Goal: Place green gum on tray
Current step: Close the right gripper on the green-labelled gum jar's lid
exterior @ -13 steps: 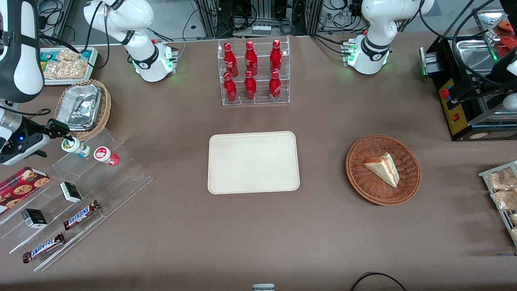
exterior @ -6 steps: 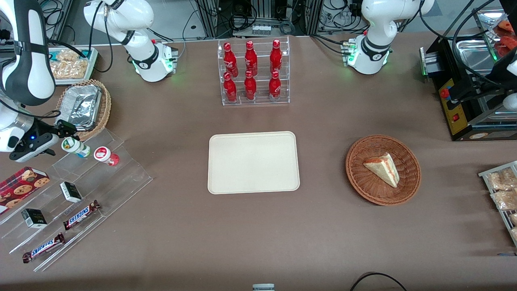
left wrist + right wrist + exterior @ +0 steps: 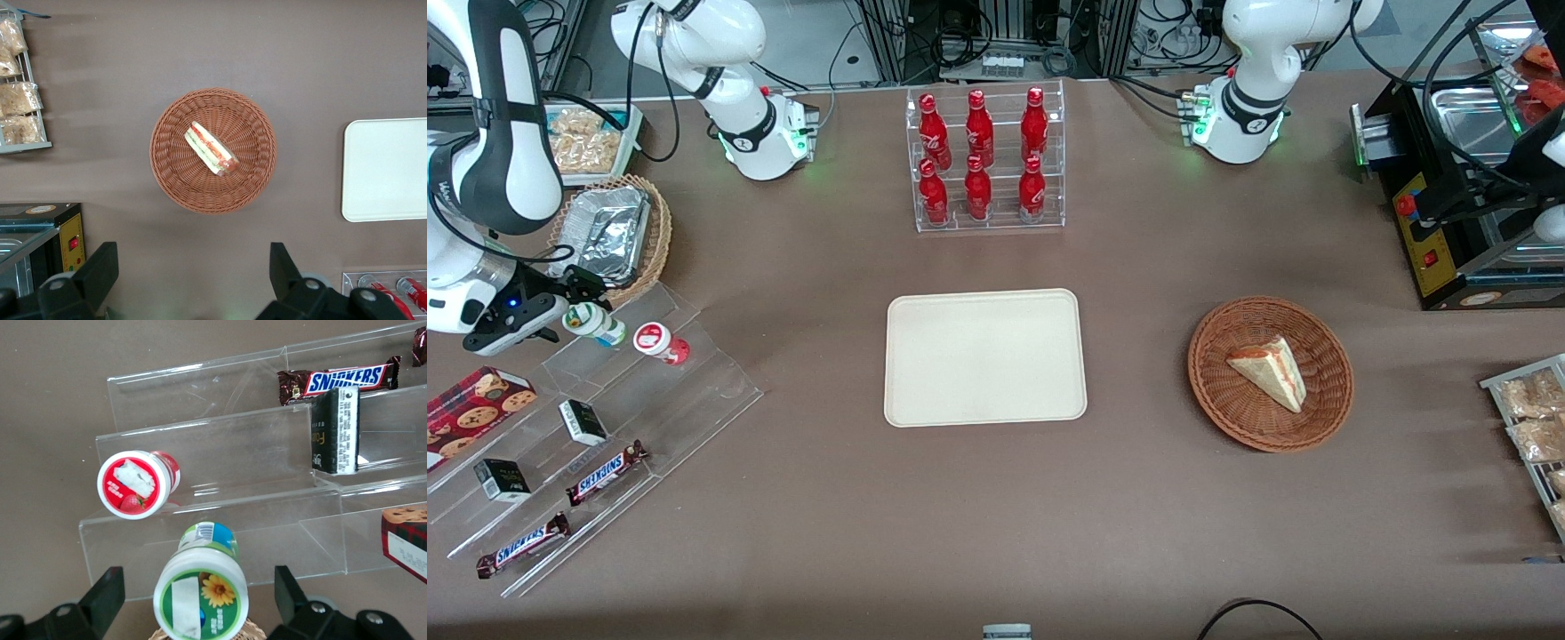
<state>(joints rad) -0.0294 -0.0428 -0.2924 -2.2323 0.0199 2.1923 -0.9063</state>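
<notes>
The green gum [image 3: 594, 324] lies tilted on the top step of a clear stepped shelf [image 3: 694, 391] toward the working arm's end of the table. It also shows in the right wrist view [image 3: 201, 590], white lid with a green label facing the camera. My gripper [image 3: 569, 307] is open, with one finger on each side of the lid and a gap to each; its fingertips [image 3: 107, 587] do not touch the gum. The red-lid canister [image 3: 660, 343] lies beside the green gum [image 3: 137, 483]. The cream tray [image 3: 985, 357] lies bare at mid-table, and shows in the left wrist view [image 3: 387, 167].
The shelf also holds Snickers bars [image 3: 605, 471], black boxes [image 3: 583, 421] and a cookie box [image 3: 476, 404]. A wicker basket with a foil tray [image 3: 605, 236] stands close to my gripper. A rack of red bottles [image 3: 983, 160] and a sandwich basket [image 3: 1270, 373] stand elsewhere.
My arm has moved down and my gripper has closed in around the green gum's lid. The gum has hardly moved.
</notes>
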